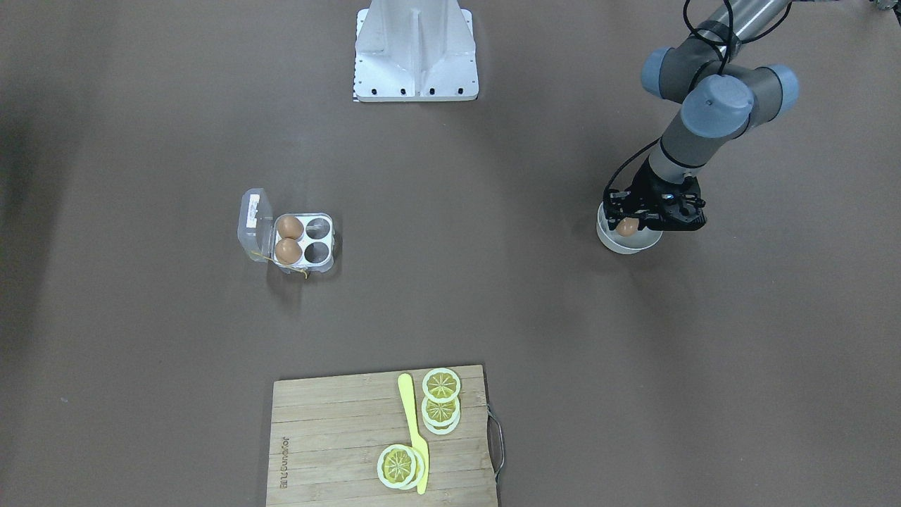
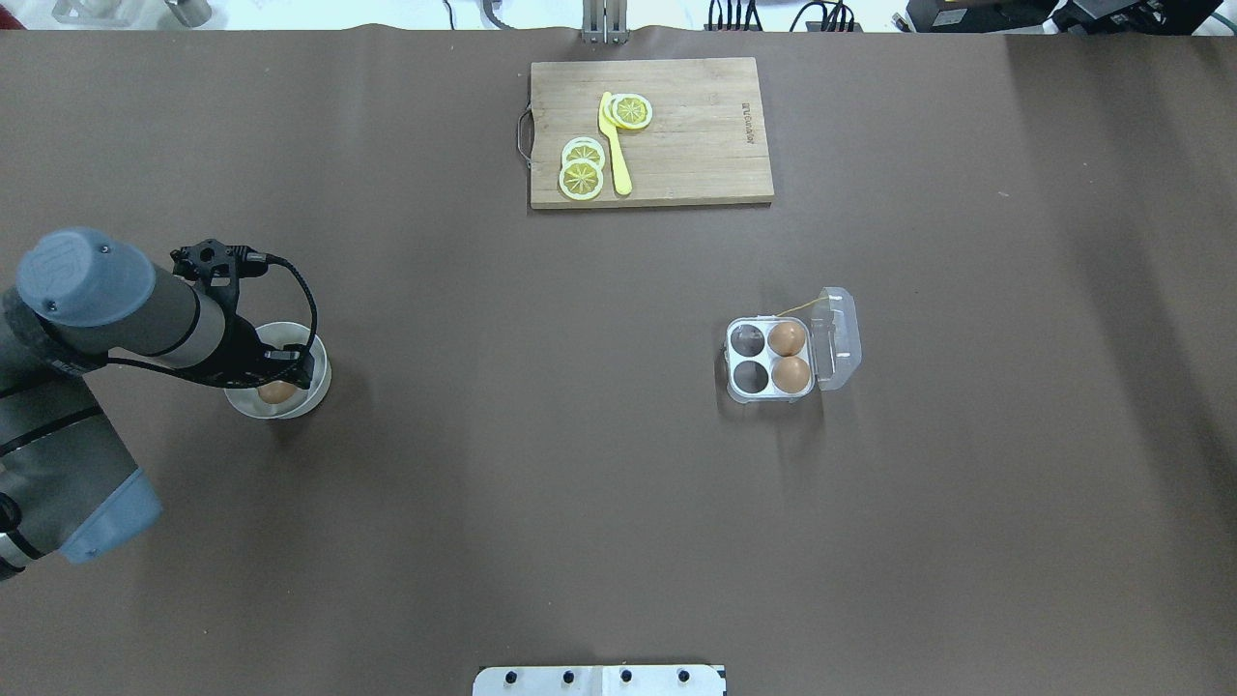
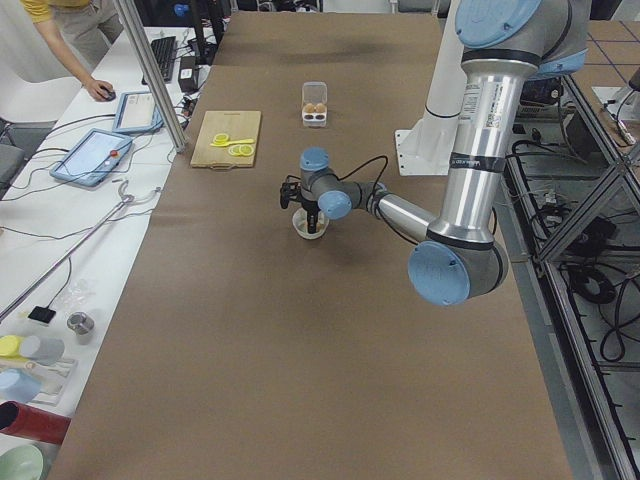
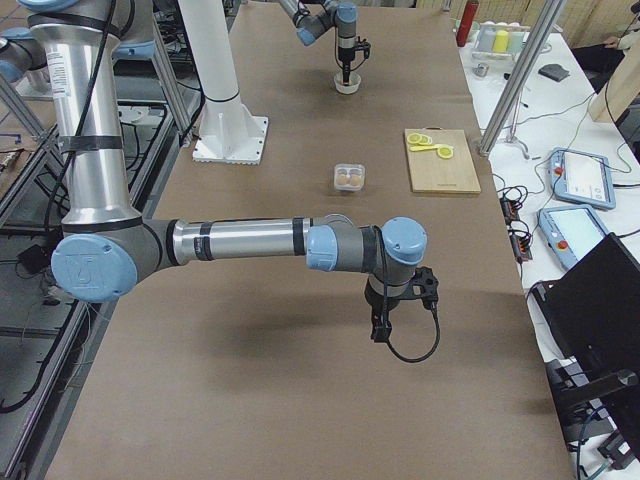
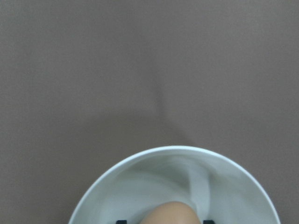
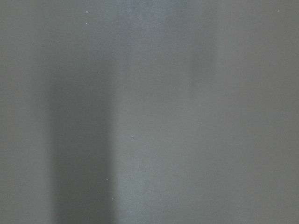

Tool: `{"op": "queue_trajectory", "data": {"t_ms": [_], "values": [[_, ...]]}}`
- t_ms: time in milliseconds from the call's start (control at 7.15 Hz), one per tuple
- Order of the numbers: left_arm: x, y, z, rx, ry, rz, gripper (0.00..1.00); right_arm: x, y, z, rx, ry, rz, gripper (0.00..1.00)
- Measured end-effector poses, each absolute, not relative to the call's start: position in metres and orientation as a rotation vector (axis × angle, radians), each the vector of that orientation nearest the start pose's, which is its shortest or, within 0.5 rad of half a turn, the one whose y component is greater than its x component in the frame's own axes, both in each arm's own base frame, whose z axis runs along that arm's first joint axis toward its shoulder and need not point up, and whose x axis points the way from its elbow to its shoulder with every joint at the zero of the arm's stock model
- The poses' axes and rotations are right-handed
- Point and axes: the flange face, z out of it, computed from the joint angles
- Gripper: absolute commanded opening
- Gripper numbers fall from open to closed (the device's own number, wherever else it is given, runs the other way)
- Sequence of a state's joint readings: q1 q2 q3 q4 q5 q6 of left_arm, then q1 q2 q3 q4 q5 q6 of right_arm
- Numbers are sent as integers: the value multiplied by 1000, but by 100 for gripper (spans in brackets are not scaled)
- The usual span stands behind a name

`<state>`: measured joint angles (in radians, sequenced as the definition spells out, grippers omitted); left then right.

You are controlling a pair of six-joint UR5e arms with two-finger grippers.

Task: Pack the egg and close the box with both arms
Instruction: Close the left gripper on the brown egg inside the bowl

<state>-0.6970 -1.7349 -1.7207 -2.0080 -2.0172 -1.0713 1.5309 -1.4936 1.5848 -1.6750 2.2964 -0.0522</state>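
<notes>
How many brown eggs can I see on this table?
3. Two small brown eggs sit in the clear plastic four-cup carton, in the cups beside its open lid. The third egg lies in the round white bowl, at the left arm's black pincer. None seems hidden.

Egg (image 1: 628, 226) in bowl (image 1: 622, 244); box (image 1: 318, 240) open

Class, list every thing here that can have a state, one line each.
box, lid open, two cups filled, two empty
white bowl, upright, holds the egg
left gripper, down in the bowl, fingers beside the egg, grip unclear
right gripper, hanging over the table, open or shut unclear
</notes>
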Motion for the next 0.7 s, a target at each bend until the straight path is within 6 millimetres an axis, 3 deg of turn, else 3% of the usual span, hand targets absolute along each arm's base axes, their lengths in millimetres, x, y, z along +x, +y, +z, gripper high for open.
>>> {"op": "queue_trajectory", "data": {"t_ms": [280,699], "values": [[386,-438,457,64,852,-13,33,46,-523,628,-11,-726,-82,100],[384,-436,443,64,881,5,33,46,-522,629,-14,-727,-81,100]]}}
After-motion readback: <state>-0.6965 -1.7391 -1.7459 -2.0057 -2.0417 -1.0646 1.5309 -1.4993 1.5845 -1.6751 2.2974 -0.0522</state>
